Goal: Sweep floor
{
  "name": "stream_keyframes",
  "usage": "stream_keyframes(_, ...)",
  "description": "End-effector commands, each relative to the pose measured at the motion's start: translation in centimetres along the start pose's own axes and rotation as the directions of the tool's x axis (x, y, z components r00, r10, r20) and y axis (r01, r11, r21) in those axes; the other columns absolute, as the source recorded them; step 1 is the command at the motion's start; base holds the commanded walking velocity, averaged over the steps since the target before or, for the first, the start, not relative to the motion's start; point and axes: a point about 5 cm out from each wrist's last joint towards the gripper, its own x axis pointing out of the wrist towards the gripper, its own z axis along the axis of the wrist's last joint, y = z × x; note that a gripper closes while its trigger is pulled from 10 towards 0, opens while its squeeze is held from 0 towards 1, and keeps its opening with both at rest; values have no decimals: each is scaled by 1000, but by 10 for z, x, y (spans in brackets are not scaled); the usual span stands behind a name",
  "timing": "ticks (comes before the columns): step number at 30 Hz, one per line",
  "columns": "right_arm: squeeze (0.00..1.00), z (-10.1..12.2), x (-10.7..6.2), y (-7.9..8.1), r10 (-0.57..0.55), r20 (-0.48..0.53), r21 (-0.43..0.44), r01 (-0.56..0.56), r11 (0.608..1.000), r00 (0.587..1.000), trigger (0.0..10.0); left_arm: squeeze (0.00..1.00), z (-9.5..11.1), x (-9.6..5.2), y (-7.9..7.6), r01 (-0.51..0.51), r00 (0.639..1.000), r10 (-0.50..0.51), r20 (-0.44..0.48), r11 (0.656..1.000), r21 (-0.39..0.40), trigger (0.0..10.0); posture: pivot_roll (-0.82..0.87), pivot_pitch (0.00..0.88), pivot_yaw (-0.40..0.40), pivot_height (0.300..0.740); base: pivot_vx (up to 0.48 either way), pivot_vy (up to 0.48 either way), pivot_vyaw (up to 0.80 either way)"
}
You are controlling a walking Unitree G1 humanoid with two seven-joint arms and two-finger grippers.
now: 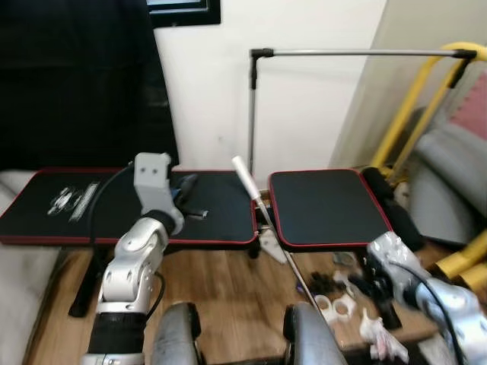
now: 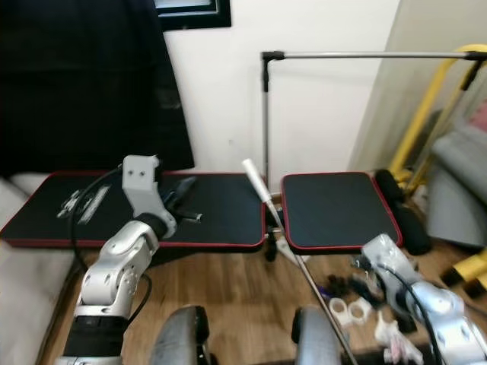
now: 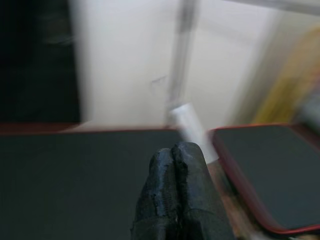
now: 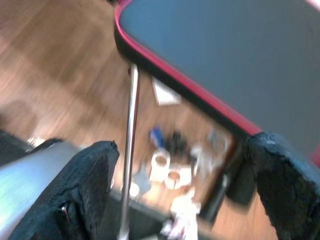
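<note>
Broom (image 1: 262,217) leans free between the two black pads, its white grip tip up near the wall, shaft running down to the wood floor (image 1: 221,285). Left gripper (image 3: 175,165), fingers pressed together, hovers beside the grip, not touching. Right gripper (image 4: 180,180) spread wide, well above floor litter (image 1: 342,304).

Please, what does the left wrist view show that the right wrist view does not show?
Left wrist view: the left hand with fingers pressed together, the white wall, and the white grip end of the broom handle.
Right wrist view: the right hand with fingers spread wide, the wooden floor, and the small litter lying on it.
Both: the black bench pads with red edging and the metal broom handle.
</note>
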Motion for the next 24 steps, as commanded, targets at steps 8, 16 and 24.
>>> stream_keyframes(8, 0, -4, 1, -1, 18, -30, -9, -18, 1000, 999, 10000, 0, -7, -4, 6, -30, 999, 30, -40, 1000, -7, 10000, 19, 0, -32, 550, 0, 0, 0)
stream_keyframes(16, 0, -9, 3, 2, 17, -49, 14, -17, 1000, 999, 10000, 0, -8, -4, 6, -28, 999, 28, -45, 1000, -3, 10000, 20, 0, -27, 520, 0, 0, 0)
stream_keyframes(24, 0, -4, 9, 1, -18, 4, 46, 17, 999, 1000, 10000, 0, -7, -4, 6, -25, 999, 25, -45, 1000, 0, 10000, 22, 0, -26, 500, 0, 0, 0)
